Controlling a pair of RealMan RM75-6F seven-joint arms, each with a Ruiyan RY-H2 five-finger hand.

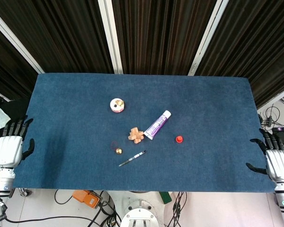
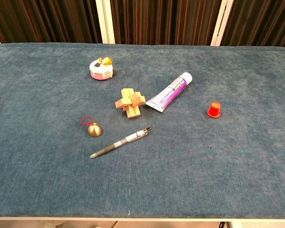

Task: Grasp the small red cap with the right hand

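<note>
The small red cap [image 1: 179, 139] [image 2: 214, 109] stands alone on the blue table cloth [image 1: 213, 104], right of the middle. My right hand [image 1: 276, 162] hangs at the table's right front corner, far to the right of the cap, fingers apart and holding nothing. Off the left edge my left hand [image 1: 9, 148] is also empty with its fingers spread. Neither hand shows in the chest view.
Left of the cap lie a white and purple tube [image 1: 157, 125], a wooden puzzle [image 1: 136, 135], a pen [image 1: 132, 158], a small gold bell [image 1: 118, 151] and a pink cake toy [image 1: 117, 105]. Dark curtains hang behind the table.
</note>
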